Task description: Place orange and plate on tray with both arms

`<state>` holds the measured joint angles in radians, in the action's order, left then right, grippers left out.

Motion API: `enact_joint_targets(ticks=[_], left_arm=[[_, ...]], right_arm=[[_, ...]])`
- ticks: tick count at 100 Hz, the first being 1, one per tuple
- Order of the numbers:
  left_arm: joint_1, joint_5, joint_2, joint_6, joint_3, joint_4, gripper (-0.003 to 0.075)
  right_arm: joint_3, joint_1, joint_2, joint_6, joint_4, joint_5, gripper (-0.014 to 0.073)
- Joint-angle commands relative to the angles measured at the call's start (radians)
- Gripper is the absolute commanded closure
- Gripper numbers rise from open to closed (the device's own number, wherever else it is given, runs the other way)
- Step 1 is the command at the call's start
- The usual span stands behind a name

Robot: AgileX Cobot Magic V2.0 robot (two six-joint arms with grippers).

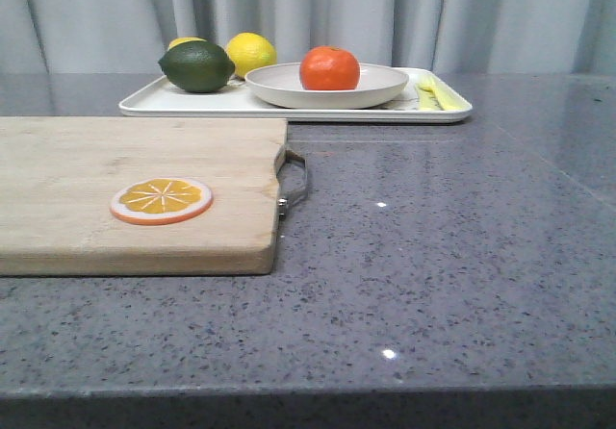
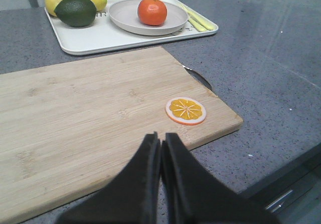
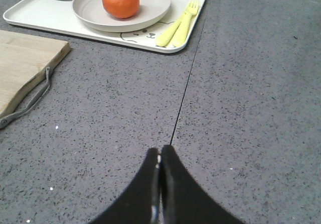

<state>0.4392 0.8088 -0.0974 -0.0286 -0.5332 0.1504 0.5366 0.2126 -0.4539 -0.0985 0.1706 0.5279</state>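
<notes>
The orange (image 1: 329, 68) sits in the off-white plate (image 1: 385, 88), and the plate rests on the white tray (image 1: 154, 103) at the back of the table. They also show in the left wrist view, orange (image 2: 152, 11), plate (image 2: 123, 16), tray (image 2: 95, 38), and in the right wrist view, orange (image 3: 120, 0), plate (image 3: 89, 8), tray (image 3: 40, 14). My left gripper (image 2: 161, 137) is shut and empty over the near edge of the cutting board. My right gripper (image 3: 160, 151) is shut and empty over bare grey table, well short of the tray. Neither gripper shows in the front view.
A wooden cutting board (image 1: 96, 198) with a metal handle (image 1: 296, 184) lies at the front left and carries a flat orange slice (image 1: 161, 200). On the tray are a dark green fruit (image 1: 197, 65), two yellow lemons (image 1: 251, 52) and a yellow fork (image 3: 176, 23).
</notes>
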Motion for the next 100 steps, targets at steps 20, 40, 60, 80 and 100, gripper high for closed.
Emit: enact_joint_targets(ticks=[20, 40, 60, 80, 100], left_arm=[[-0.001, -0.08, -0.014, -0.008, -0.022, -0.02, 0.0741], [-0.065, -0.117, -0.014, -0.008, 0.002, -0.047, 0.0741], [-0.197, -0.356, -0.014, -0.008, 0.105, -0.043, 0.0741], [-0.321, -0.645, -0.004, -0.008, 0.226, -0.04, 0.0741], [-0.387, -0.823, -0.004, -0.008, 0.354, -0.04, 0.0741]], right_arm=[[0.024, -0.002, -0.006, -0.009, 0.001, -0.071, 0.0661], [0.024, -0.002, -0.006, -0.009, 0.001, -0.071, 0.0661], [0.024, -0.002, -0.006, -0.009, 0.001, -0.071, 0.0661], [0.024, -0.002, -0.006, -0.009, 0.001, -0.07, 0.0661], [0.024, -0.002, -0.006, -0.009, 0.001, -0.07, 0.0661]])
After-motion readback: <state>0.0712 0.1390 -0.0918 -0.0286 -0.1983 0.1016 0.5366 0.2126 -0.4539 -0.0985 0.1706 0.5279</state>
